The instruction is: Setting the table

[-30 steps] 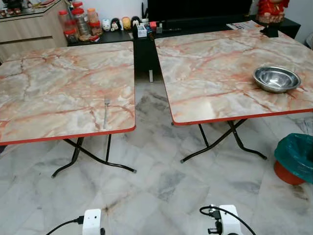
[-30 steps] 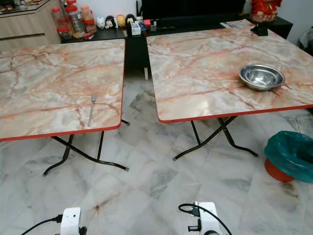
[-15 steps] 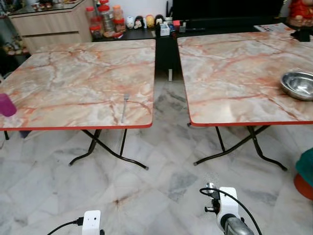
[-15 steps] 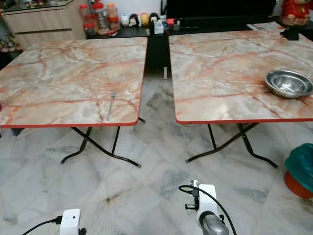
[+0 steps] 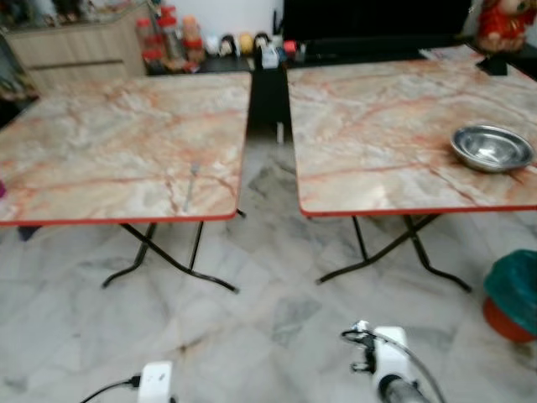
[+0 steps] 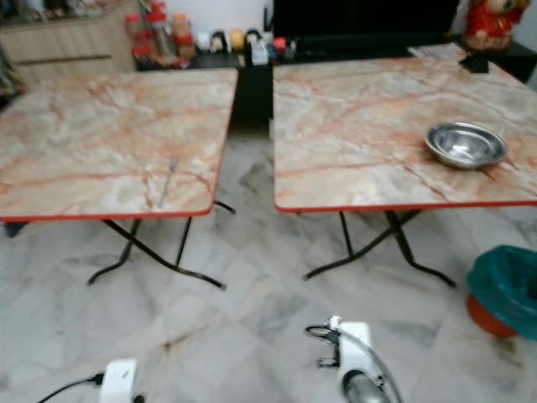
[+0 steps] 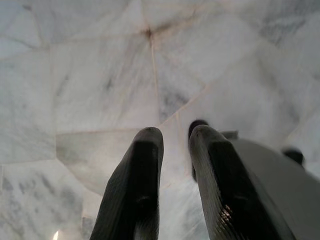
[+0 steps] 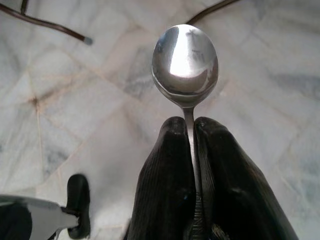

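A fork lies near the front edge of the left marble-patterned table. On the right table a steel bowl sits towards its right side. My right gripper hangs low over the floor, shut on the handle of a steel spoon, whose bowl sticks out past the fingertips. The right wrist shows at the bottom of the eye views. My left gripper hangs idle above the floor tiles, fingers close together with nothing between them.
A gap of marble floor runs between the two tables, whose black folding legs splay outward. A teal-lined orange bin stands on the floor at the right. A black sideboard with jars and figurines and a wooden cabinet are behind.
The camera swung left and has come partly back right, with some blur. The fork, bowl and tables keep their places. The right wrist has risen slightly into view.
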